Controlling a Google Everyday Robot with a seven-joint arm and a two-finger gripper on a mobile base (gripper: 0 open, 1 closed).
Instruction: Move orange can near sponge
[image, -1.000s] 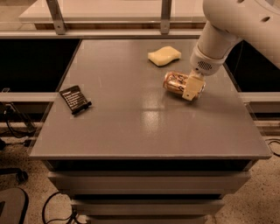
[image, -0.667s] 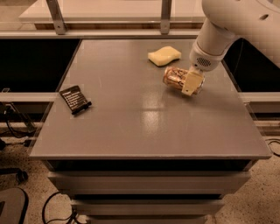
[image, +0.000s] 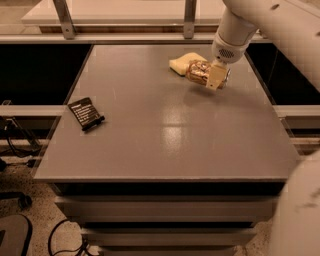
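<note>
Since a second ago the gripper (image: 216, 77) has carried the shiny orange-copper metal drink can (image: 199, 71) back toward the table's far edge. I see its pale fingers (image: 215, 76) clamped across the can's right end, with the can lying sideways. The can's left end is just beside the pale yellow wavy-edged soft sponge (image: 179, 63); I cannot tell whether they touch. Well apart to the left, a flat black packet (image: 86, 113) lies on the grey tabletop (image: 165, 145)
</note>
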